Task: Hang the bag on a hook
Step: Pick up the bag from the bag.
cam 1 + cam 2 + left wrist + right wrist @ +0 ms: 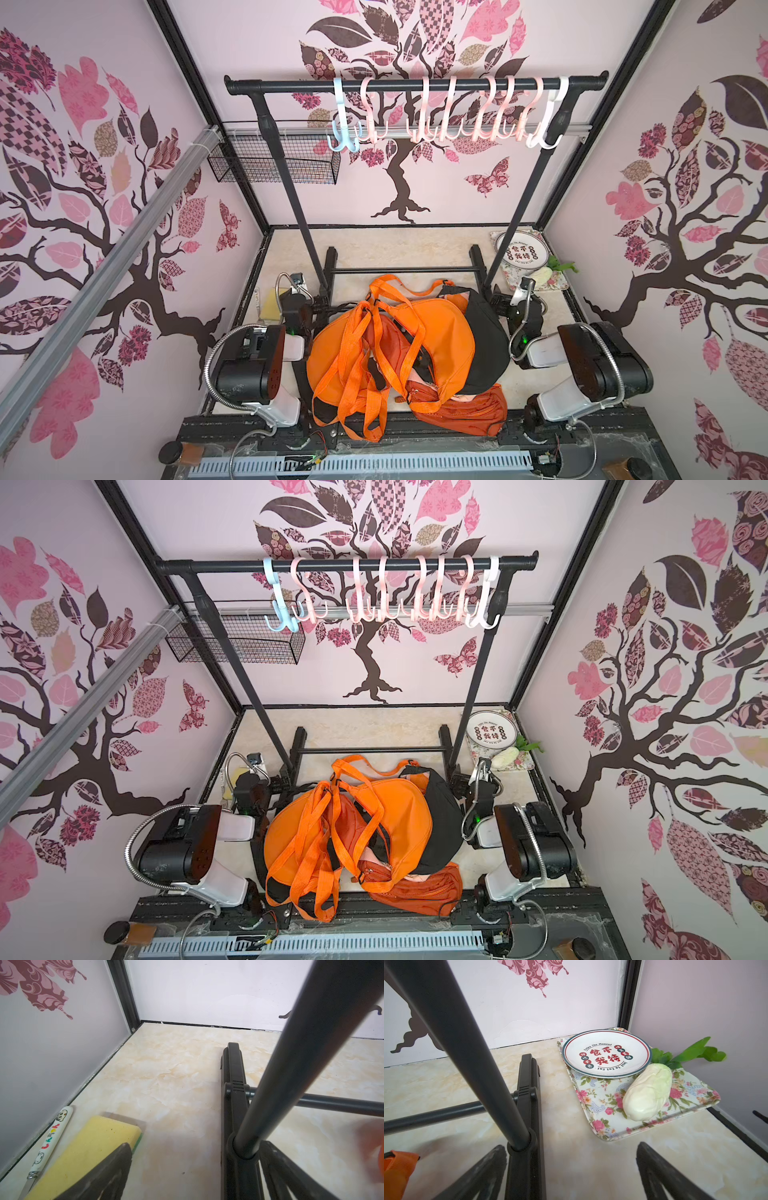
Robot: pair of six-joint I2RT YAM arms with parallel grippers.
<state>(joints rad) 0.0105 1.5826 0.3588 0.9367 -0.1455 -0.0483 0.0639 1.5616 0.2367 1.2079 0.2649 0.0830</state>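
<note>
Spanning the far half of the marbled beige tabletop [415, 241], a black metal garment rack [291, 87] stands upright. A heap of orange and black fabric bags [440, 332] lies at the middle of the near edge, between the arms, with tangled straps spilling over that edge. The left end effector [197, 1172] and the right end effector [571, 1174] both gape wide, gripping nothing, low beside the rack's feet. At the far right corner a floral rectangular tray [602, 1105] holds a white printed plate [575, 1051] and a pale cabbage [648, 1093]. By the left edge lies a yellow sponge [93, 1142]. Pastel plastic S-hooks [340, 109] hang along the rack's top bar, none bearing a bag. A white-handled knife [52, 1136] lies beside the sponge.
</note>
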